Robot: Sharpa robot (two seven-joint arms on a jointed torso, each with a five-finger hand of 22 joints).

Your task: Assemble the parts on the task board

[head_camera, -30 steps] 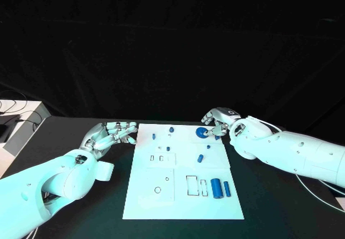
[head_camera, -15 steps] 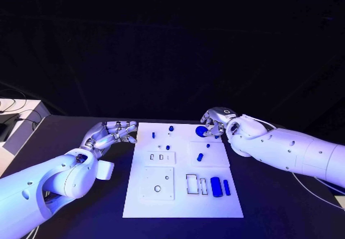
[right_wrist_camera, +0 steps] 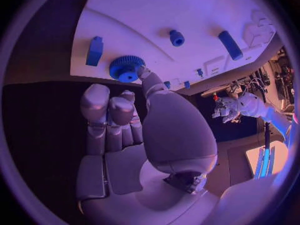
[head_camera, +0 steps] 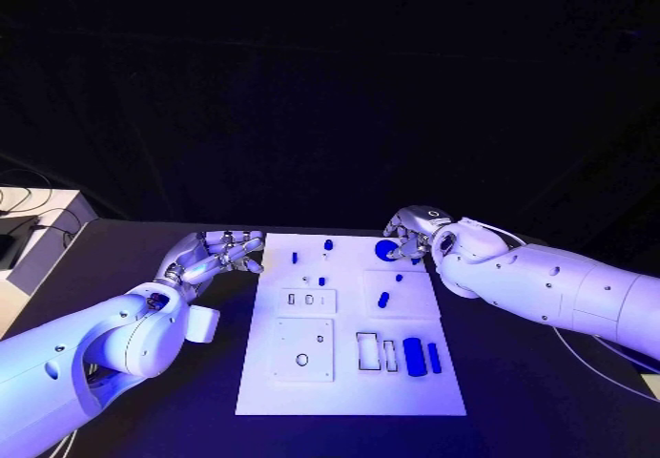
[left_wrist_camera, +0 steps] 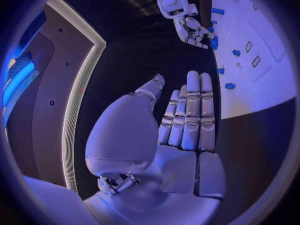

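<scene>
Reaching over the far right corner of the task board (head_camera: 351,382), the right hand (head_camera: 413,234) has its thumb tip touching the blue gear (head_camera: 385,250), as the right wrist view shows at (right_wrist_camera: 127,68), while its other fingers (right_wrist_camera: 95,102) curl beside the board's edge; it seems to touch the gear, not to hold it, though the contact is too small to judge firmly. The gear lies flat, straight ahead of the fingertips, its axis upright. The right hand is much the nearer. The left hand (head_camera: 214,256) hovers off the board's left edge, fingers straight and together, holding nothing. Two blue cylinders (head_camera: 414,357) lie lengthwise at the near right. No writing or brand is readable anywhere
</scene>
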